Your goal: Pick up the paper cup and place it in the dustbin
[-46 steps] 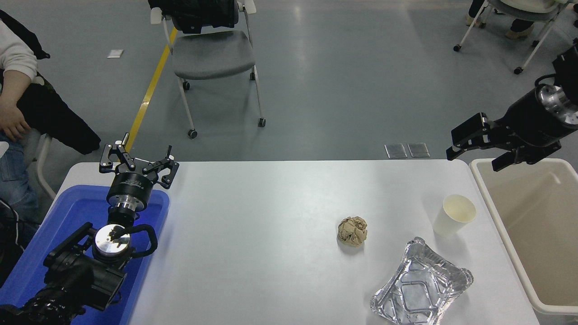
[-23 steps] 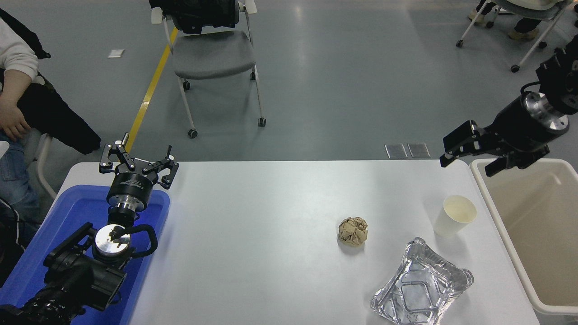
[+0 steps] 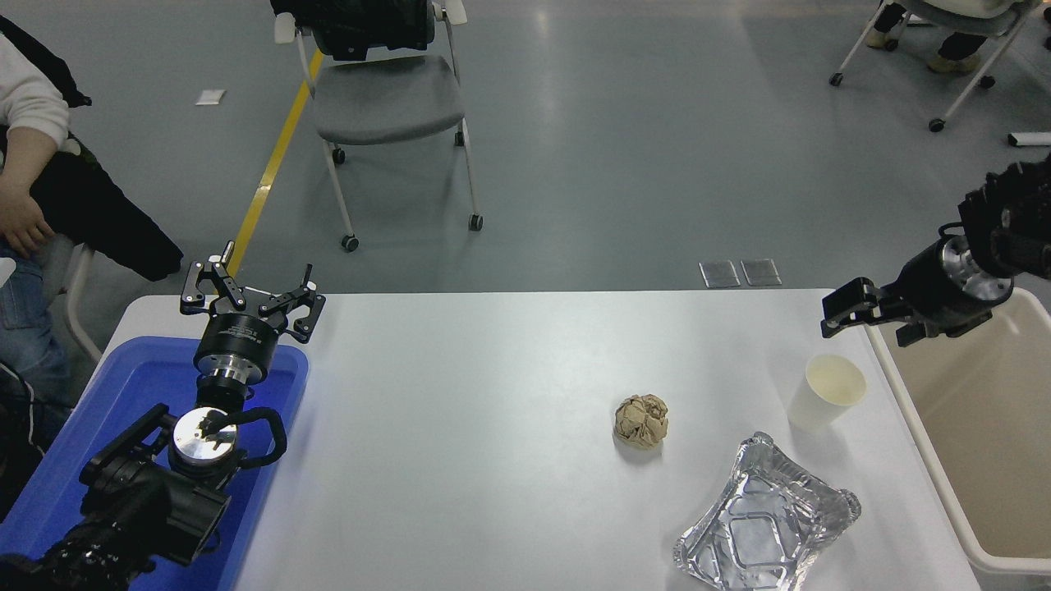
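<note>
Hovering empty: your right pincer (image 3: 872, 320) hangs spread wide above the desk's (image 3: 493, 460) far right corner, just beyond the paper cup (image 3: 828, 391).

You see the paper cup standing upright on the desk, mouth up, untouched, with the dustbin (image 3: 969, 427) just to its right past the desk edge. Nearer you from the cup lies a crinkled foil tray (image 3: 765, 523); left of the cup sits a crumpled brown paper ball (image 3: 641, 420). Far left of the cup, your left pincer (image 3: 251, 298) rests parked with its fingers apart over a blue tray (image 3: 131, 377).
</note>
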Robot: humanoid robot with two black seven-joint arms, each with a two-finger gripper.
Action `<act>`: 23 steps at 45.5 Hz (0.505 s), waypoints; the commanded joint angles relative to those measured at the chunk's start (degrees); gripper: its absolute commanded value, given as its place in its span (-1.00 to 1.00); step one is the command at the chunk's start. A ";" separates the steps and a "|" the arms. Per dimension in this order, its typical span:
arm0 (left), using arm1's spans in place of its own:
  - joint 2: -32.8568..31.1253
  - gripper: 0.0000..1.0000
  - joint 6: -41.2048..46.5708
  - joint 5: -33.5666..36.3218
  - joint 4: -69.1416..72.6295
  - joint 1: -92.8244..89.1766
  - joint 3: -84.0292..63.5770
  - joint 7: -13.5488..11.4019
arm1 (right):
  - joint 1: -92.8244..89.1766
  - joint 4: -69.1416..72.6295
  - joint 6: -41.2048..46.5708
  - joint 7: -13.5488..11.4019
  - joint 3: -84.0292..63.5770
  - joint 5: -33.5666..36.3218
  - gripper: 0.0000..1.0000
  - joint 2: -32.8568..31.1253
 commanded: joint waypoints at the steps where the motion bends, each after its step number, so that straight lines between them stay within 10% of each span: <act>1: 0.03 0.98 -0.04 0.00 0.00 -0.05 0.00 0.00 | -9.86 -6.28 -6.42 0.01 2.22 0.25 1.00 -0.83; 23: -0.06 0.98 -0.04 0.00 0.00 -0.05 0.00 0.00 | -18.65 -9.89 -17.06 -0.08 5.56 0.25 0.92 -3.20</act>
